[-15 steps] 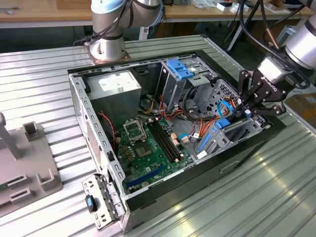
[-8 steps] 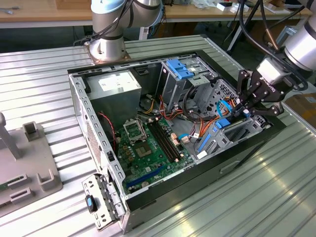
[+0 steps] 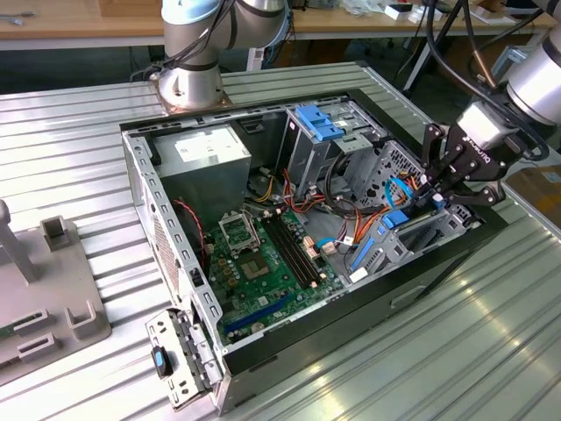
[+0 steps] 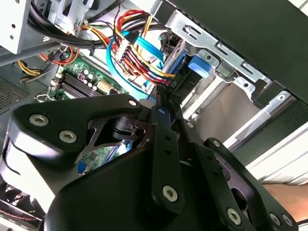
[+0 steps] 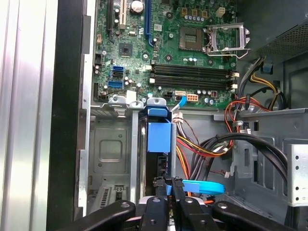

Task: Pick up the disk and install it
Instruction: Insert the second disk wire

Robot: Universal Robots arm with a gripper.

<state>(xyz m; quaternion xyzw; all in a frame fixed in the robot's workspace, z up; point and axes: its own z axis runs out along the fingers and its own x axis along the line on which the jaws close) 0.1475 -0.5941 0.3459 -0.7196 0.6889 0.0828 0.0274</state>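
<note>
Black gripper (image 5: 166, 185) links sit closest to the lens in both wrist views. Its fingers are drawn near together over the near end of the disk (image 5: 159, 137). They look clenched, but the contact spot is hidden by the links, so I can't confirm an actual pinch on the disk's edge.

The disk stands on edge in a slot of the metal drive cage (image 5: 110, 149), blue rail facing out, dark body below it. In the exterior view the gripper (image 3: 436, 189) hangs at the centre right of the frame, over the front corner of the open computer case (image 3: 166, 219). A bit of blue at the cage, probably the disk (image 3: 394, 224), sits just under it.

Handling judgement:
- Metal-bodied drive, so likely stiff and fairly heavy for its size.
- Bare metal faces are probably slick.
- It won't like knocks or twisting in the slot.
- Best hold looks like across the thin edge near the blue rail, kept square to the slot so the rails don't bind.

Hard to make out:
- How deep the disk sits, and whether it is latched.
- The label side.
- The fingertips (image 4: 161, 98) in the second wrist view, which end among a wire bundle (image 4: 139, 53).
- A flat blue cable (image 5: 204, 186) lies just beside the fingers; touching or apart, can't tell.

The motherboard (image 5: 168, 43) lies beyond the cage.
</note>
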